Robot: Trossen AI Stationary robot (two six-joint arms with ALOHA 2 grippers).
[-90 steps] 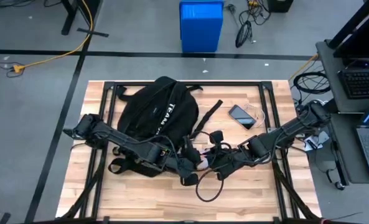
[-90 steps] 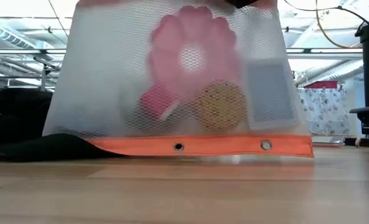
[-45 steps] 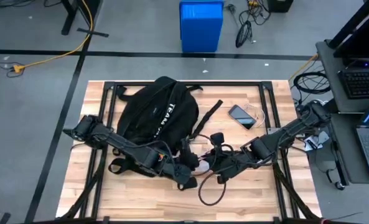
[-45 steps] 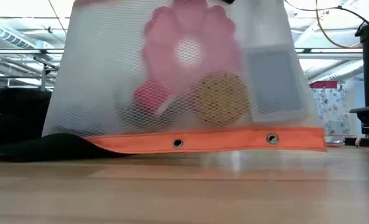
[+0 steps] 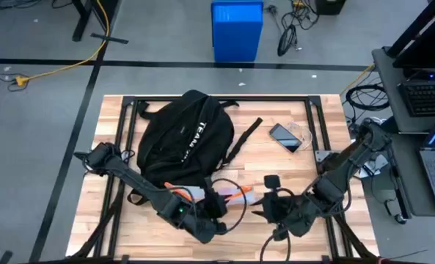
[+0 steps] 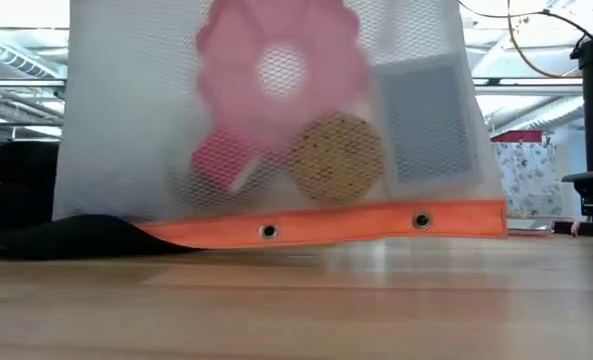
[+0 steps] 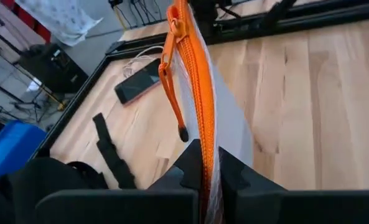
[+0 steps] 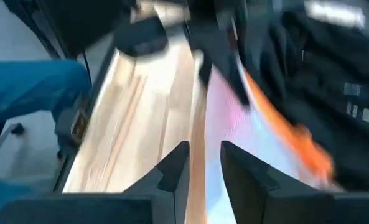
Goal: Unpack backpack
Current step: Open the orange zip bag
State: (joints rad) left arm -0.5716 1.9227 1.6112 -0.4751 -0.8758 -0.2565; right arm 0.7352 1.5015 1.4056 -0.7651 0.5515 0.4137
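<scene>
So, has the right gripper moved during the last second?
Yes. In the high view the right gripper has drawn back from the backpack toward the table's near edge.

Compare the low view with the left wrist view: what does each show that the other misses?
Only the low view shows the contents of the mesh pouch: a pink flower-shaped item, a round tan disc and a grey card. Only the left wrist view shows the left gripper shut on the pouch's orange zipper edge, plus the phone on the table. Both show the pouch and part of the backpack.
</scene>
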